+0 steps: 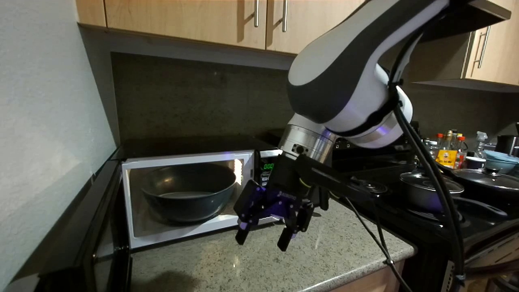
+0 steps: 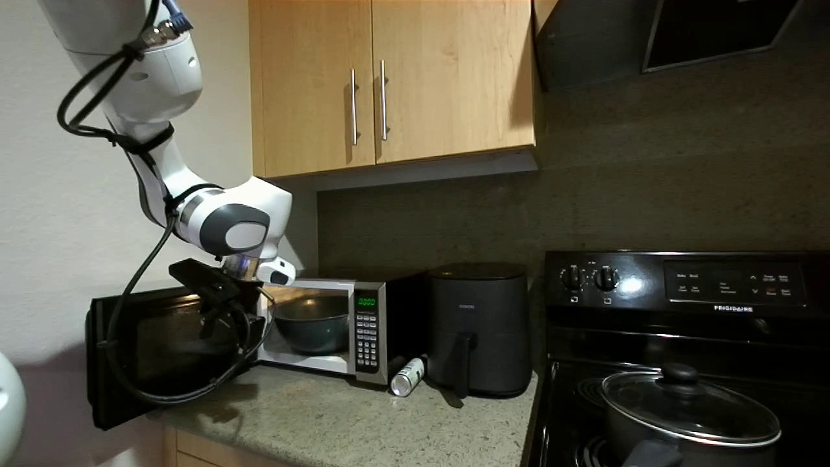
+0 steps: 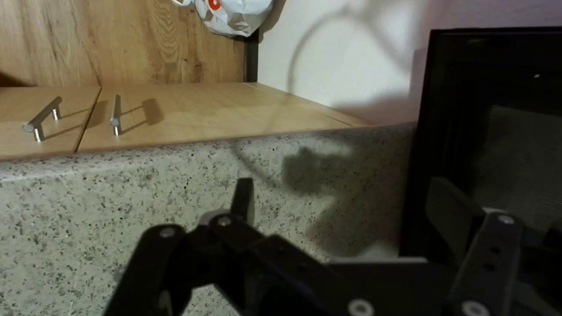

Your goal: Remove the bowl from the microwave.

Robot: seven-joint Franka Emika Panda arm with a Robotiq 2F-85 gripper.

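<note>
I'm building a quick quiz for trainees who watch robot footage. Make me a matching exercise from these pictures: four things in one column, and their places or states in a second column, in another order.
Things
1. bowl
2. microwave
3. gripper
4. small can

Places and states
A. with its door standing open
B. lying on its side on the countertop
C. upright, inside thing 2
D. in the air, fingers apart, holding nothing

Right pairs
1-C
2-A
3-D
4-B
</note>
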